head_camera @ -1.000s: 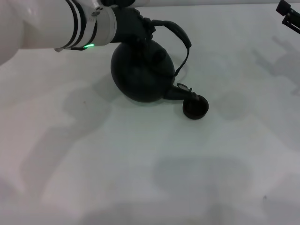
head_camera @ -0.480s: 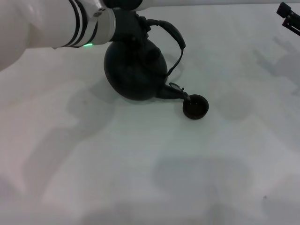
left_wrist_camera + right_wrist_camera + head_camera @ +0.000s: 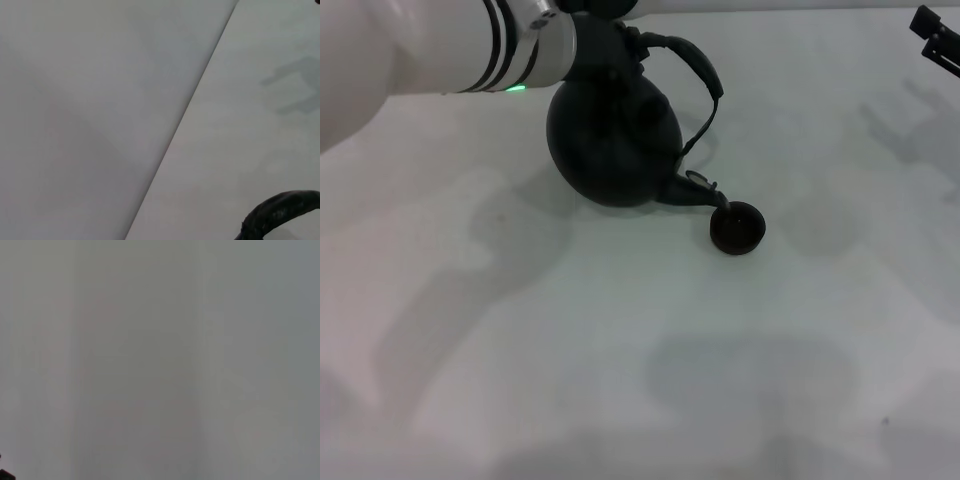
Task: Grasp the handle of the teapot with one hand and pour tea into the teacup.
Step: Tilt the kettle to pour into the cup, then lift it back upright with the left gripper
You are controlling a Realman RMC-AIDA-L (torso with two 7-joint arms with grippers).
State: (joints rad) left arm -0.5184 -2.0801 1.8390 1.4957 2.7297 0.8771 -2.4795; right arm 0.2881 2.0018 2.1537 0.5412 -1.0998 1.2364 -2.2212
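The scene is viewed from above and in front by the head camera, angled down at the white table [image 3: 650,360], with the teapot [image 3: 612,140] and teacup [image 3: 737,228] taken in from a moderate distance. A close, oblique look across the table edge is given by the left wrist camera, where only the handle [image 3: 280,210] is shared with the head view. Only plain pale surface is shown by the right wrist camera.

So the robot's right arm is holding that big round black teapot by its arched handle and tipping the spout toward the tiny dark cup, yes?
Not the right arm: the head view shows the left gripper holding the big round black teapot by its arched handle, spout toward the tiny dark cup.
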